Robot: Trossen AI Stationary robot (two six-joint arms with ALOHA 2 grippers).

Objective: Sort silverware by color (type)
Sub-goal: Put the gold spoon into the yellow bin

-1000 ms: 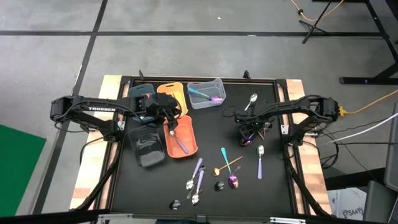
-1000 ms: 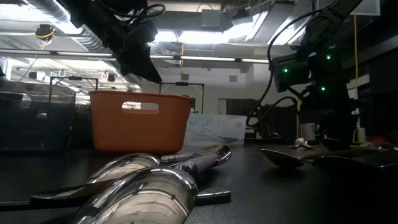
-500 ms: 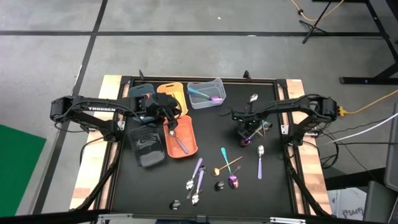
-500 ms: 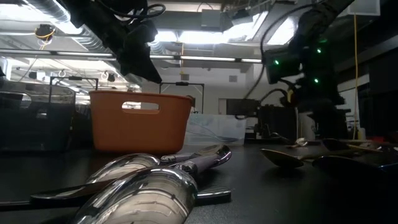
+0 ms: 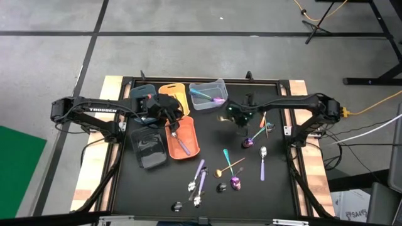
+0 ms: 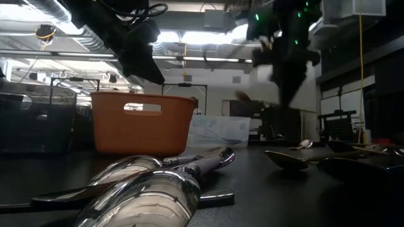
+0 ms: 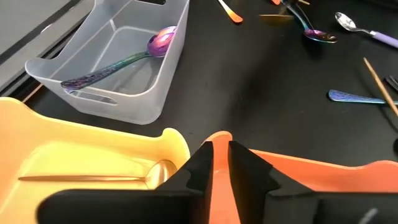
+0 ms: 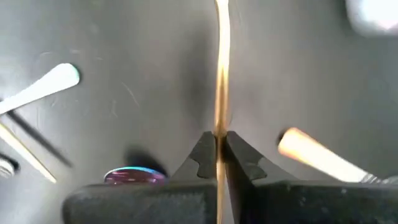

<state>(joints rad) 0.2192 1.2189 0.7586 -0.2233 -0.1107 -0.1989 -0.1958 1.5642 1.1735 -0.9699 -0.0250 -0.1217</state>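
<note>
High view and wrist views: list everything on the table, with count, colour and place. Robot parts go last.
table: one, black top.
clear bin: one, far edge; holds a purple spoon.
yellow bin: one, beside the clear bin; gold spoon inside.
blue-grey bin: one, beside the yellow bin.
orange bin: one, centre-left; one purple-handled spoon inside.
black bin: one, beside the orange bin.
loose silverware: about ten; silver, purple, teal, gold, black; scattered centre to near edge.
left claw: slightly parted, empty, over the orange bin.
right claw: shut on a gold utensil, lifted near the clear bin.
</note>
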